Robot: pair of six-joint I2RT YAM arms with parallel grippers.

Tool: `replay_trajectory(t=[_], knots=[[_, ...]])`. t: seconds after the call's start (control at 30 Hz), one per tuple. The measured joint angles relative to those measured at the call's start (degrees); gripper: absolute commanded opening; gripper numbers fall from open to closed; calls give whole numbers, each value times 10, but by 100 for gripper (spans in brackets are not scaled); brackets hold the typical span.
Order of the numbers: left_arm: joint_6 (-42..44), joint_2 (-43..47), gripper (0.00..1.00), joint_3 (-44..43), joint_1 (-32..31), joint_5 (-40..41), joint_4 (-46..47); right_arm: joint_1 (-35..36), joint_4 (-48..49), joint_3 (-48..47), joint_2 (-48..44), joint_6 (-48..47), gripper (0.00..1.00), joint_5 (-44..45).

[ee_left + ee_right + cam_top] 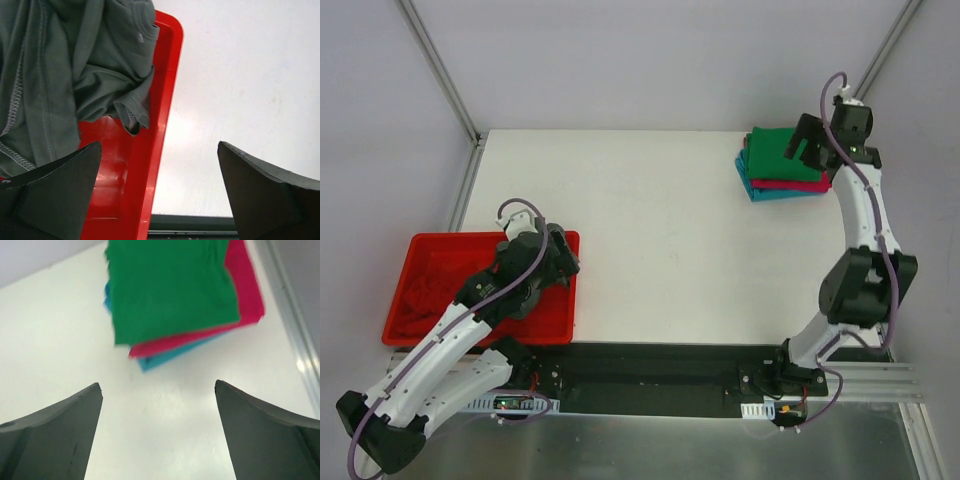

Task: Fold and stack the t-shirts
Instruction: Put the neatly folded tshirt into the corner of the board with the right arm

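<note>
A folded stack of t-shirts lies at the table's back right: bright green (775,152) on top, magenta-pink (790,184) under it, teal (782,194) at the bottom. In the right wrist view the green (170,285), pink (247,295) and teal (165,357) shirts lie ahead of my right gripper (157,425), which is open and empty above the table. From above, the right gripper (798,148) hovers over the stack. My left gripper (160,192) is open and empty over the right rim of the red tray (160,115). A crumpled dark grey shirt (60,75) lies in that tray.
The red plastic tray (410,335) stands at the front left, with wrinkled red cloth (425,290) in its left part. The left arm (450,340) reaches over the tray. A metal frame post (438,65) and white walls border the table.
</note>
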State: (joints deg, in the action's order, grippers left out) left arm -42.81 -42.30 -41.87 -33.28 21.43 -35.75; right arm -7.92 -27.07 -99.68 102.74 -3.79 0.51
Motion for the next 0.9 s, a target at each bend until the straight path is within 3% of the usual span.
replay_trajectory(t=[0.23,0.43,0.7,0.9], knots=[[9,54,99,16,0,-65,18,82,56,358,-336,45,96,-24],[14,103,99,61,0,-97,26,80,67,620,-600,85,96,-24],[12,140,99,105,0,-105,26,80,31,762,-820,113,96,-41],[2,160,99,121,0,-105,27,80,33,808,-891,113,96,-42]])
